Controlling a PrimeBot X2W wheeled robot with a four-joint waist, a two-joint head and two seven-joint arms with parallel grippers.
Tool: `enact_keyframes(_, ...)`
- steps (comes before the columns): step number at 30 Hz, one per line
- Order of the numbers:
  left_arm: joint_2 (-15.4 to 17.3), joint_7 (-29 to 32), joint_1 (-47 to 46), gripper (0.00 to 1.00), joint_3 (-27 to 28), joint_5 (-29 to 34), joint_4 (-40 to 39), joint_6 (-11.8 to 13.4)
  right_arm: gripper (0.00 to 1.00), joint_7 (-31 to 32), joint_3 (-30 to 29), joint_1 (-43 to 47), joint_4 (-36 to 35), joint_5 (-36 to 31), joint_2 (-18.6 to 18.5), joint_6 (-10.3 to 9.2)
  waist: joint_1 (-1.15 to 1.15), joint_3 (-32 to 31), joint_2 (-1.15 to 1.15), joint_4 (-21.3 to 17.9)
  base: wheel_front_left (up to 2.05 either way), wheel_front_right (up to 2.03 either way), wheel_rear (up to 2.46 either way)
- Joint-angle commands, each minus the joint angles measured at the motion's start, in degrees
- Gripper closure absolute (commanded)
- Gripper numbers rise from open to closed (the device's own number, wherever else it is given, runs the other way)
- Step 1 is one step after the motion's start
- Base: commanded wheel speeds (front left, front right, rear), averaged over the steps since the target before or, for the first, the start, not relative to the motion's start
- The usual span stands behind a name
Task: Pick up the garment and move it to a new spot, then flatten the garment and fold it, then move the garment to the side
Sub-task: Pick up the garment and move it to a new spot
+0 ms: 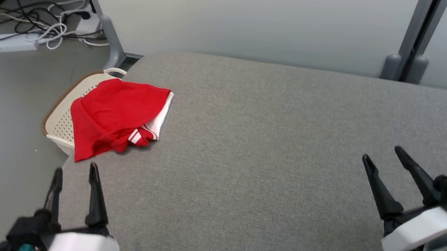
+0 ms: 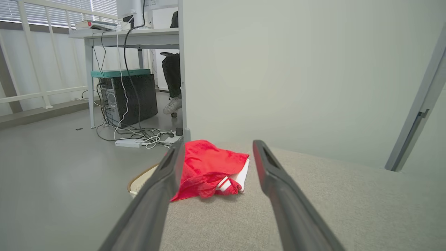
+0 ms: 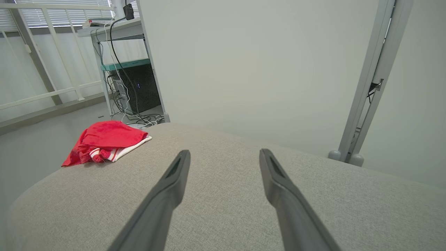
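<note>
One red garment (image 1: pixel 114 110), limp cloth with white striped trim, lies rumpled at the far left corner of your grey woven-fabric bench (image 1: pixel 270 157). Its edge drapes over a cream perforated basket (image 1: pixel 59 122) just beside the bench. You have the left jaws and right jaws spread wide and empty over the near edge.

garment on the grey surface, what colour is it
Red garment with a white part striped in red at its edge, clearest in the head view.
</note>
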Motion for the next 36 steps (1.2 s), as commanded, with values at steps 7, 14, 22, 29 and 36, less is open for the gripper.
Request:
enact_keyframes(7, -1.2, -1.2, -12.1, 0.0, 2.8, -1.9, 4.3, -2.7, 0.0, 2.7, 0.3, -5.3, -4.0, -0.7, -2.5, 0.02, 0.0, 10.3, 0.0, -5.3, 0.0, 0.0, 0.0)
enact_keyframes(14, 0.2, 1.6, -26.5, 0.0, 2.9, -4.7, 19.7, -8.8, 0.0, 4.0, 1.3, -10.3, -6.4, -0.2, -4.9, 0.02, 0.0, 20.1, 0.0, -11.0, 0.0, 0.0, 0.0)
enact_keyframes(22, 1.8, 7.4, -38.6, 0.0, 3.0, -7.6, 42.0, -13.3, 0.0, 2.7, 3.0, -14.8, -5.9, 0.6, -5.9, 0.02, 0.0, 26.1, 0.0, -15.6, 0.0, 0.0, 0.0)
enact_keyframes(29, 3.4, 11.5, -43.6, 0.0, 3.3, -8.4, 55.2, -13.4, 0.0, 0.3, 3.8, -17.4, -4.3, 1.6, -5.4, 0.02, 0.0, 28.2, 0.0, -17.7, 0.0, 0.0, 0.0)
enact_keyframes(36, 3.2, 12.1, -45.1, 1.0, 3.0, -8.8, 63.0, -13.5, 0.0, -2.3, 4.1, -18.6, -2.1, 2.0, -4.9, 0.02, 0.0, 28.5, 0.0, -18.6, 0.0, 0.0, 0.0)
